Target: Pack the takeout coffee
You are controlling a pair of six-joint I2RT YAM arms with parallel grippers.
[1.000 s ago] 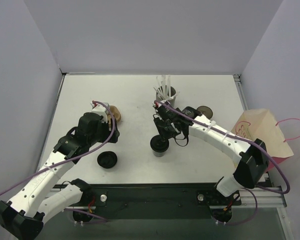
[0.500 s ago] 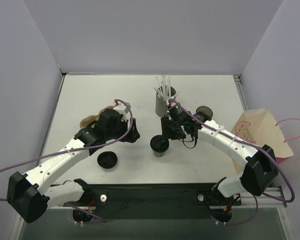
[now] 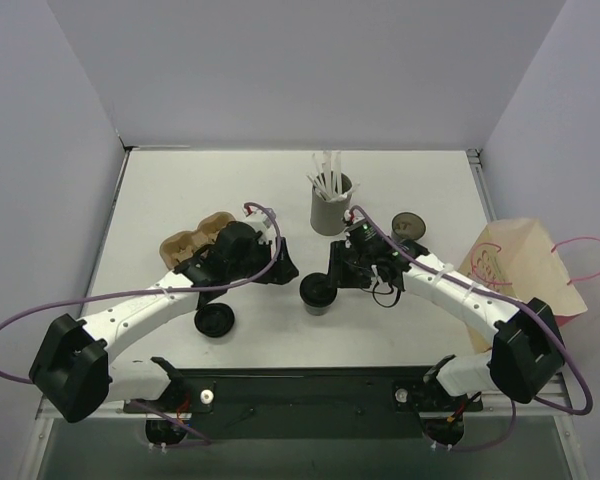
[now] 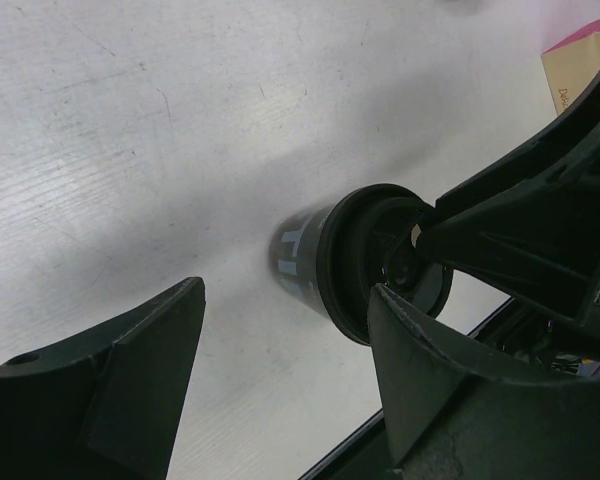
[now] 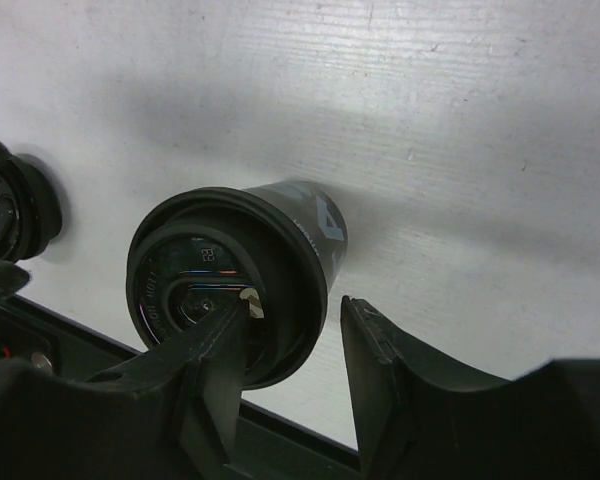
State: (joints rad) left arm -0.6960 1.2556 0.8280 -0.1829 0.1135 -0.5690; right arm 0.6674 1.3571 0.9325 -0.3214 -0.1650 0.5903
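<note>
The takeout coffee (image 3: 318, 293) is a short dark cup with a black lid on it, standing mid-table. My right gripper (image 3: 336, 277) is open at the cup's right rim. In the right wrist view, one finger (image 5: 215, 345) lies over the lid of the cup (image 5: 280, 225) and the other stands just off its side, with a gap. My left gripper (image 3: 283, 266) is open and empty, just left of the cup. In the left wrist view the cup (image 4: 325, 255) lies ahead, near the right finger (image 4: 420, 370) of the gripper (image 4: 285, 300).
A grey holder of white straws (image 3: 330, 204) stands behind the cup. A second dark cup (image 3: 410, 224) is at the right. A loose black lid (image 3: 214, 321) lies front left. A brown cup carrier (image 3: 188, 243) is at the left, and a paper bag (image 3: 520, 268) at the right edge.
My left arm has swung right, off the brown carrier, and its open gripper is now beside the cup. My right gripper has come down slightly, still at the cup's rim.
</note>
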